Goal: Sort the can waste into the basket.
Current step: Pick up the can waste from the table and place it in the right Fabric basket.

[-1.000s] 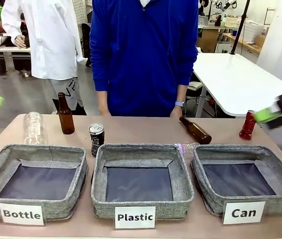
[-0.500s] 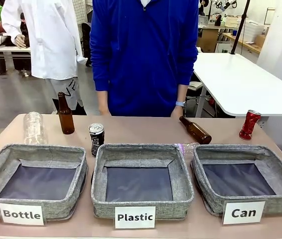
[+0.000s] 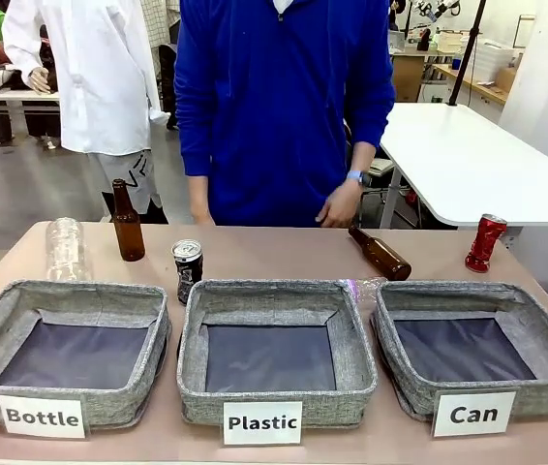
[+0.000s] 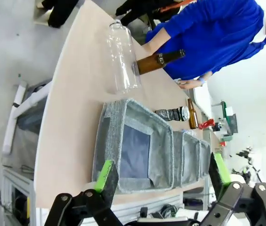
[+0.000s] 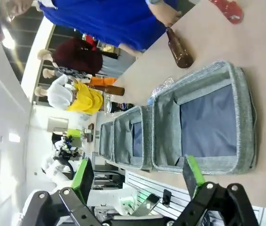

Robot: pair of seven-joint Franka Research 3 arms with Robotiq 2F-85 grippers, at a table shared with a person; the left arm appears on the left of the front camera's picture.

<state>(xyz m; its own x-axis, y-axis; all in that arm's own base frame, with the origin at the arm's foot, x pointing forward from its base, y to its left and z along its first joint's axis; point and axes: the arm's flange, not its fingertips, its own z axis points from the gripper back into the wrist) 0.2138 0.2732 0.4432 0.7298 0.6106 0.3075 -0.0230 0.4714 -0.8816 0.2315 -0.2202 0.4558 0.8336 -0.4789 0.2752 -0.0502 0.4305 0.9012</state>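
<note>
At the desk's (image 3: pixel 274 254) far right corner the red can (image 3: pixel 485 242) stands beyond the Can basket (image 3: pixel 448 294); the black can (image 3: pixel 187 269) stands left of centre. The left gripper (image 4: pixel 161 162) and right gripper (image 5: pixel 136 164) have withdrawn, jaws wide and empty, while the person's hand (image 3: pixel 337 206) has risen. Neither can is sorted yet.

Open table (image 3: pixel 274 257) surrounds the red can (image 3: pixel 485 243); the black can (image 3: pixel 187 269) stands just behind the Plastic basket's (image 3: pixel 264 288) far-left corner.

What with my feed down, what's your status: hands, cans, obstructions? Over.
Left hand open, right hand open, both empty. Black can, red can standing outside empty Can basket. Brown bottle lies near red can, not touching.
</note>
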